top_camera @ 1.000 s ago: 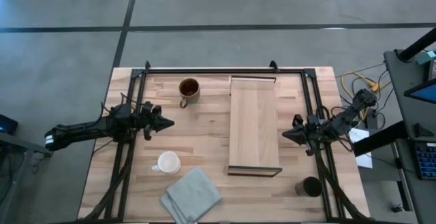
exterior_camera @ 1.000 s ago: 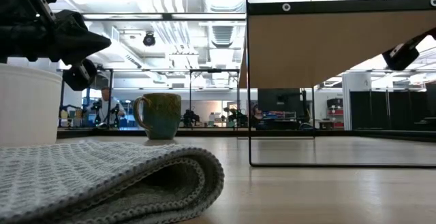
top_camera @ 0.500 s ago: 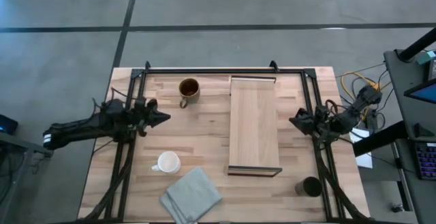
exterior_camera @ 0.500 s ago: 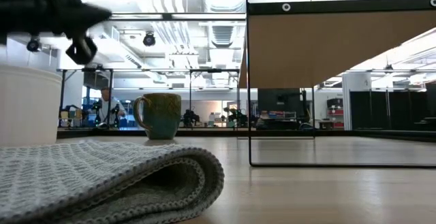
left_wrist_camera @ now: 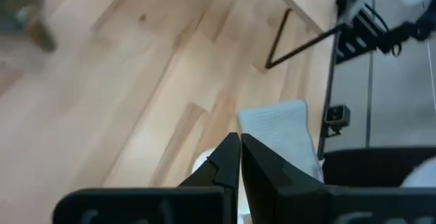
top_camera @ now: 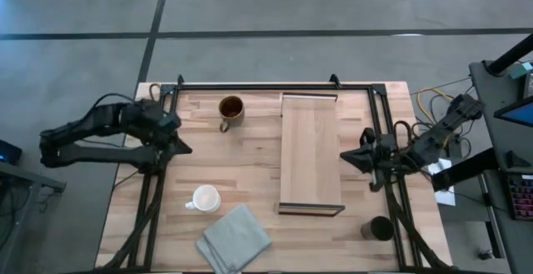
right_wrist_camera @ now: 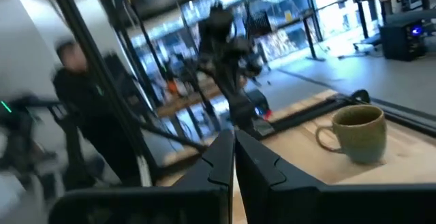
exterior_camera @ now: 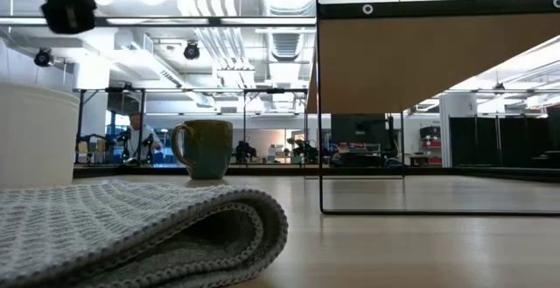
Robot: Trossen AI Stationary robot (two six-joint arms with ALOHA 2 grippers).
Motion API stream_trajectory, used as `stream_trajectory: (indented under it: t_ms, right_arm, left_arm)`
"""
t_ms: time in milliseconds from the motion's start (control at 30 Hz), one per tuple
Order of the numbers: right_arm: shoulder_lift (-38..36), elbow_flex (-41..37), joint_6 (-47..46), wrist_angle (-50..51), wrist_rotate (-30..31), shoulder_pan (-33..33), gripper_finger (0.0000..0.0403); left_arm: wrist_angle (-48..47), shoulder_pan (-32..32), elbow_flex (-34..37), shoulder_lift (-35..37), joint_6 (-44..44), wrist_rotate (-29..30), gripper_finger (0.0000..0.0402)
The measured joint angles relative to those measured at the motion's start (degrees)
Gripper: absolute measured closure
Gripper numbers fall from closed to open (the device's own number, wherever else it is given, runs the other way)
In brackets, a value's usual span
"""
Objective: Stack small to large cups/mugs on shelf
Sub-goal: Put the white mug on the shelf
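The olive-brown mug (top_camera: pixel 231 109) stands at the far left of the table, its handle toward the near edge; it also shows in the right wrist view (right_wrist_camera: pixel 354 133). The white mug (top_camera: pixel 205 198) stands near the front left. The dark cup (top_camera: pixel 381 228) stands at the front right. The light-wood shelf (top_camera: pixel 311 153) lies right of centre. My left gripper (top_camera: pixel 185 148) is shut and empty above the table's left side, between the two mugs. My right gripper (top_camera: pixel 344 156) is shut and empty at the shelf's right edge.
A folded grey cloth (top_camera: pixel 235 239) lies at the front edge beside the white mug. A dark frame (top_camera: pixel 275 85) runs around the table's far and side edges. A person (right_wrist_camera: pixel 71 81) stands in the room beyond the table.
My left gripper has drawn back toward the table's left edge, risen and tipped down. My right gripper has risen out of the low view and stays by the shelf's right edge. Both stay shut. No mug has moved.
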State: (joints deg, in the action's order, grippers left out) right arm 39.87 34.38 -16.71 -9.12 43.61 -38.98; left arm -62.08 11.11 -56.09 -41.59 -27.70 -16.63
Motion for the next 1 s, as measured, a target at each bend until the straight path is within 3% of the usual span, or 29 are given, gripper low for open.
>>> stream_trajectory:
  t_ms: [133,433,667,1000]
  right_arm:
    - [6.54,8.08,0.92,8.04,0.01,0.02,0.0394]
    - [17.90,21.57,0.92,21.79,-0.03,0.02,0.0394]
    - [24.40,29.33,0.89,28.04,-0.02,0.00,0.0394]
    - [30.28,35.62,0.85,37.25,-0.01,0.02,0.0394]
  left_arm:
    - [1.91,-0.02,-2.59,-4.44,5.62,-0.26,0.0402]
    - [1.25,0.01,-2.39,-13.01,6.74,-4.02,0.0402]
    - [1.07,-1.37,-1.71,-18.38,8.73,-11.92,0.0397]
    - [1.00,-9.11,-1.69,-27.92,8.47,-11.90,0.0349]
